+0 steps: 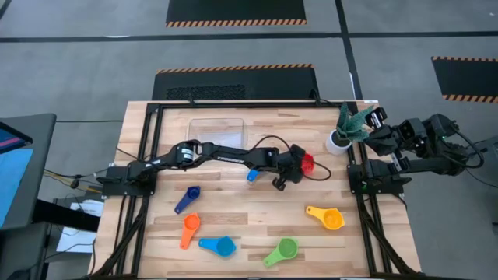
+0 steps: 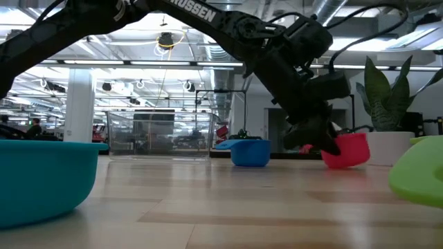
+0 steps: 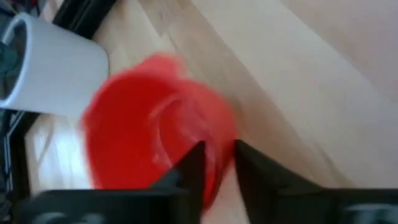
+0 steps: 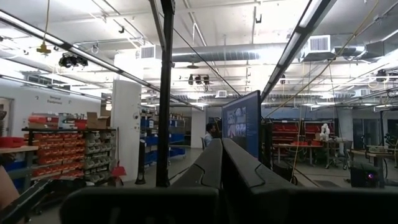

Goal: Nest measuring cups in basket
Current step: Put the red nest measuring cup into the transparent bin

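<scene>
So the left gripper (image 1: 289,173) is closing on the red cup (image 1: 307,163), with its wall between the 2 fingers (image 3: 194,163), 1 inside the bowl and 1 outside as far as the wrist view lets me judge, and the low view has the cup tipped and still resting on the wood. Using that red cup as the landmark: the small blue cup (image 1: 251,175) sits just beside it on the left arm's side, and the white plant pot (image 1: 338,141) is near it on the other side. The clear basket (image 1: 219,130) lies up and off toward the far edge of the table (image 1: 257,233) from the red cup, past the blue one, so I'd guess the carry has to swing back that way across the arm's own reach. The left arm is the one that's nearer everything; the right gripper (image 1: 375,118) is parked well apart beyond the pot, fingers pressed together, pointing out at the room. Only readable writing: "ROSSEN" in white on the left arm in the low view
</scene>
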You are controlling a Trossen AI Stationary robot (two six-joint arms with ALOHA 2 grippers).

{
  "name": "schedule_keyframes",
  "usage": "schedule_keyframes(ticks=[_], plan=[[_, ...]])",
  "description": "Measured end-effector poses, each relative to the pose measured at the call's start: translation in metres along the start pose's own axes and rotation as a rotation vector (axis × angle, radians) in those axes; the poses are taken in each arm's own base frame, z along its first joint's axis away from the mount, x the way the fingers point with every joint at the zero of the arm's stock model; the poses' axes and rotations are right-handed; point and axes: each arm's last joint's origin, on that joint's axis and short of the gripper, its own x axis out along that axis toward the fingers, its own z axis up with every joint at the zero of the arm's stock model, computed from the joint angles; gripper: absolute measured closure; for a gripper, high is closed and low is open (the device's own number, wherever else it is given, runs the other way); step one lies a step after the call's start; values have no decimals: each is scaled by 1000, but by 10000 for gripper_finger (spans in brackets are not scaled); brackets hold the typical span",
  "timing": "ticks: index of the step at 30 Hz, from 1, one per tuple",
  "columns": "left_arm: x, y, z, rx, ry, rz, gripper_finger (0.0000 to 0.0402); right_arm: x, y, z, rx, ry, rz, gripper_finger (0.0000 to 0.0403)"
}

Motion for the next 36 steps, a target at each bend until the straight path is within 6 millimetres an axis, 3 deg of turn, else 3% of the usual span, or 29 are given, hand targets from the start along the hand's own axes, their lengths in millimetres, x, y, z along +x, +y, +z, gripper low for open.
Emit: schedule_keyframes(ticks=[2, 8, 11, 15, 21, 26, 31, 36], plan=[[-4, 0, 2, 2, 25, -26, 388, 0, 0, 0, 0, 0, 0, 379], [-26, 15, 20, -10, 72, -3, 399, 0, 0, 0, 0, 0, 0, 377], [-56, 37, 36, -64, 74, 55, 400, 0, 0, 0, 3, -1, 0, 378], [-107, 52, 31, -195, 119, 65, 401, 0, 0, 2, 2, -18, 5, 380], [-186, 65, 5, -479, 347, -27, 401, 0, 0, 3, 0, -33, 5, 378], [-227, 65, -21, -672, 595, -28, 401, 0, 0, 3, 16, -29, 4, 382], [-230, 59, -50, -709, 734, -20, 401, 1, 0, 2, 62, -24, 3, 380], [-228, 26, -87, -746, 786, -86, 401, 1, 0, 1, 75, -8, -1, 377]])
